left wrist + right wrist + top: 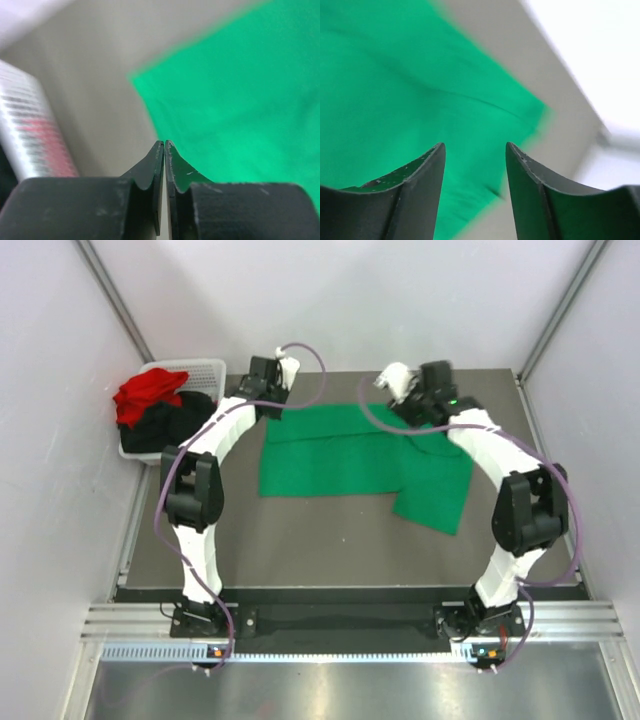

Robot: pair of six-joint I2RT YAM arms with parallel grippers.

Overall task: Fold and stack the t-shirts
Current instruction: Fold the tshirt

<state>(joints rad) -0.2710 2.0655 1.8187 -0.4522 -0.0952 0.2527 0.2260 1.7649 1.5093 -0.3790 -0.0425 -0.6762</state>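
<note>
The green t-shirt [350, 455] lies spread on the dark table, its far part folded over and one flap hanging toward the near right. My left gripper [268, 390] hovers at the shirt's far-left corner. In the left wrist view its jaws [164, 142] stand tip to tip with only a hairline slit and no cloth between them, the green cloth [235, 100] below to the right. My right gripper [420, 390] is over the far-right part, open [475, 147] above the green cloth [395, 90], holding nothing. The red t-shirt [148, 395] and the black t-shirt [175, 425] lie in the basket.
A white basket [205, 367] stands at the table's far left corner, close to my left gripper; its wall [30, 125] shows blurred in the left wrist view. Pale walls close in the table on three sides. Purple cables loop from both arms.
</note>
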